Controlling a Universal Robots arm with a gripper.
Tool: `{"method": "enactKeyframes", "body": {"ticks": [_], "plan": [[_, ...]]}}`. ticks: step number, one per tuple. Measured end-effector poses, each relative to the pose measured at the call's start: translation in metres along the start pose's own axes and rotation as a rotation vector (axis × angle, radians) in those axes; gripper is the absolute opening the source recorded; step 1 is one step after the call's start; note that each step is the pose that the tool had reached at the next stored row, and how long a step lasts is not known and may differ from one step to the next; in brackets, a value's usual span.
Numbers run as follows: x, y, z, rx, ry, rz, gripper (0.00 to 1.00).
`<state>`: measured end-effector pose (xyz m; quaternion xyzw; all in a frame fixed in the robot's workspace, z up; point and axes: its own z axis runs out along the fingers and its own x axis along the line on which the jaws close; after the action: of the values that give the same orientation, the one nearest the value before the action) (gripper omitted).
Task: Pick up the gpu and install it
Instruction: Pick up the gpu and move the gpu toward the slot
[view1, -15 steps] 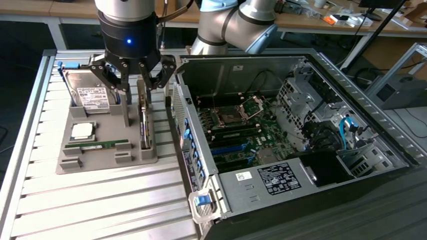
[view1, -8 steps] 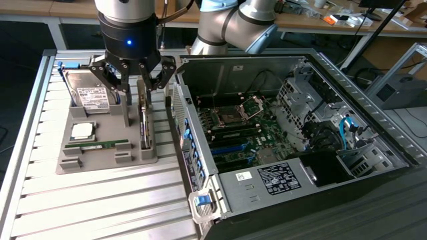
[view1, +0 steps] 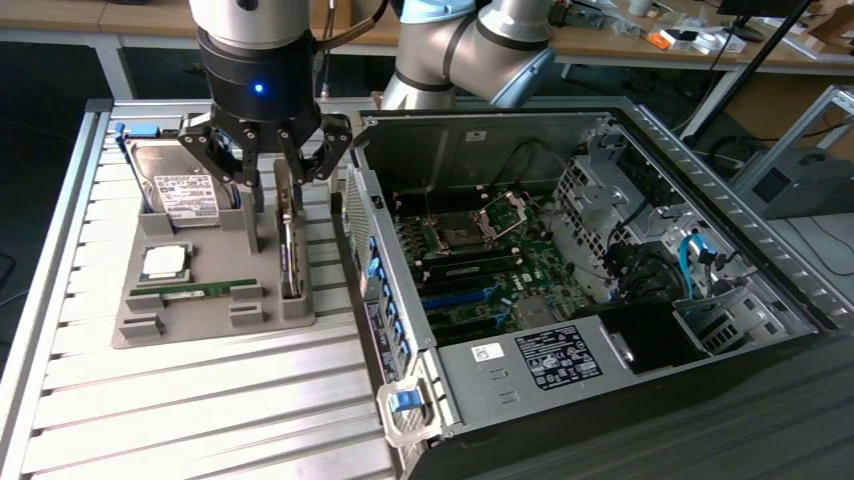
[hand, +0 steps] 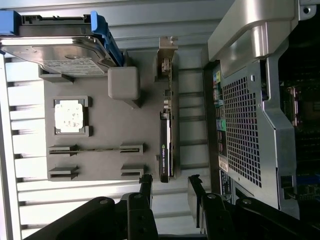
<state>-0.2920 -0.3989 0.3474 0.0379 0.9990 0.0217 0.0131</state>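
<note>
Black metal fingers (hand: 146, 187) of the gripper (hand: 170, 180) sit closest to the lens, spread wide with nothing between them. In the exterior view the gripper (view1: 278, 168) hangs over the moulded grey plastic tray (view1: 200, 325), which rests on the ribbed aluminium worktop (view1: 200, 410).

Task item: the gpu (view1: 288, 245), a thin green circuit board with a black cooler block and a silvery end bracket. It stands on its long edge in a slot along the tray edge facing the open grey steel computer case (view1: 494, 375). In the wrist view the gpu (hand: 166, 125) lies in line with the gap between the fingers, bracket end away from them.

Other tray contents:
- silver labelled hard drive (view1: 180, 190) in blue rails, at the far corner
- square metal-capped processor chip (view1: 166, 262), mid-tray
- narrow green memory stick (view1: 194, 290) in clips near the front edge

Step in hand, as I judge it: approach for the pick-up. The card is not gripped and nothing is installed. The green motherboard (view1: 481, 260) lies exposed in the case. Fingertips appear clear of the card's top edge, though the angle makes that hard to confirm.

The grasp calls for fingers squared to both flat faces, closing on the rigid cooler block rather than bare board. The card is thin, stiff and smooth-sided, and likely to tip in its slot if nudged sideways.
</note>
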Motion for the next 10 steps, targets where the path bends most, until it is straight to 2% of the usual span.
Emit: {"method": "enactKeyframes", "body": {"ticks": [10], "plan": [[0.0001,-0.0001,0.0023,0.0,0.0,0.0,0.42]]}}
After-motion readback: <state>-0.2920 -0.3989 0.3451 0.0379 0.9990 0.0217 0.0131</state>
